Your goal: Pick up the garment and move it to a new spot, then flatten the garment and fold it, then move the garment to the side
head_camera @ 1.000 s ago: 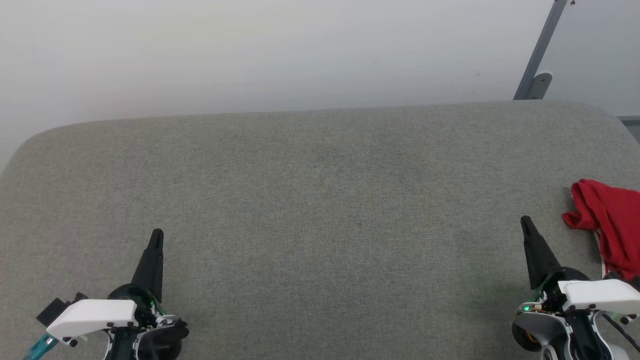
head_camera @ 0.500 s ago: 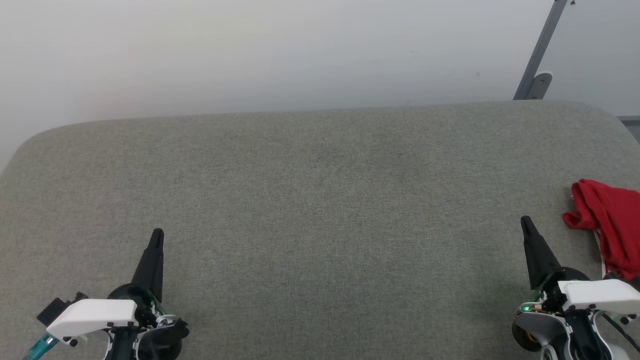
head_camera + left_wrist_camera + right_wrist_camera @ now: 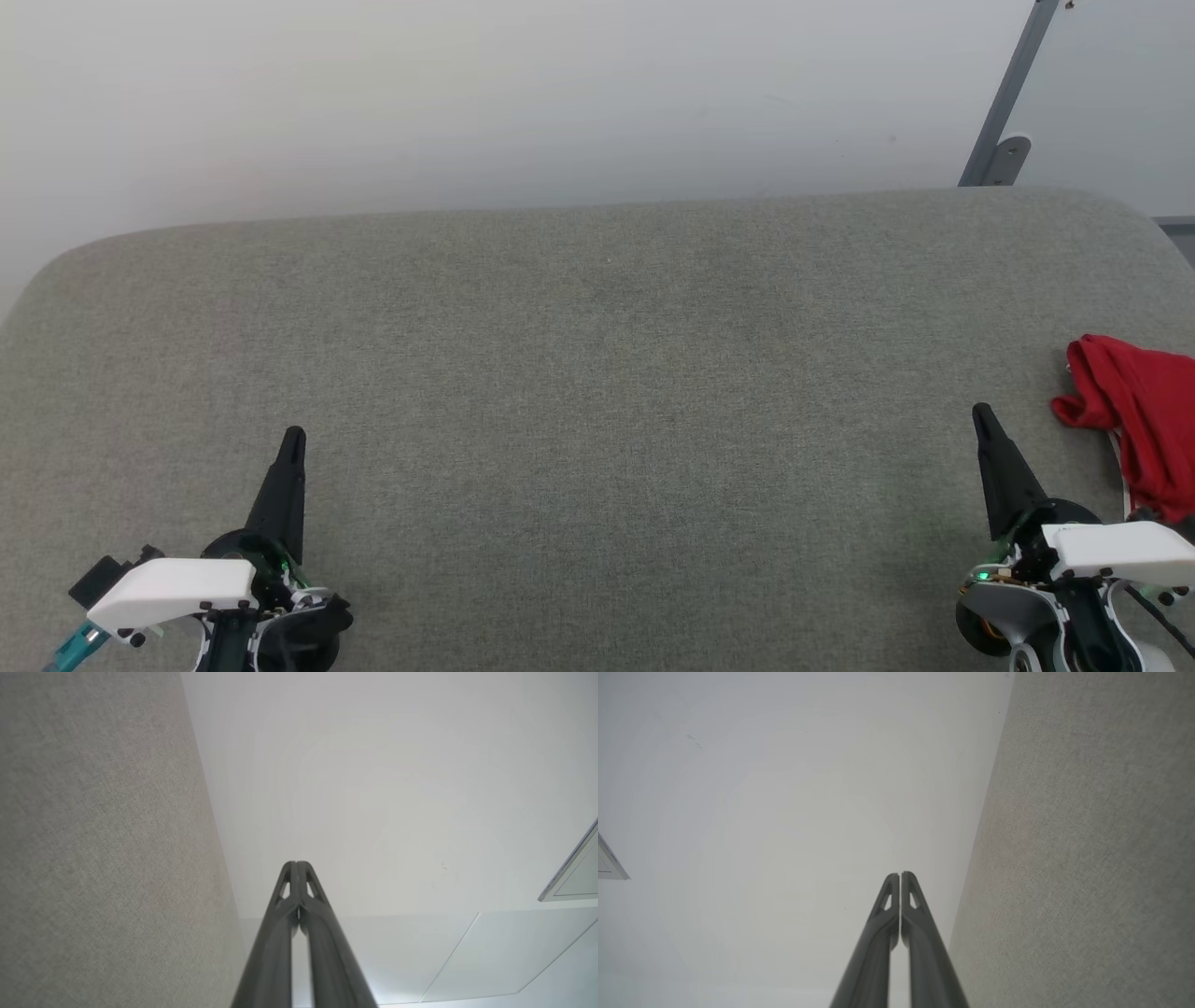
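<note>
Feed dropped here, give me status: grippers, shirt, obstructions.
Left gripper shut, empty. Right gripper shut, empty, just left of red garment. Garment crumpled at right edge of grey surface. No obstruction seen.

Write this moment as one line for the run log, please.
stage: pre-pick | shirt: crumpled on grey surface, robot's right | left end effector: shut, empty | right end effector: shut, empty, tip apart from shirt
</note>
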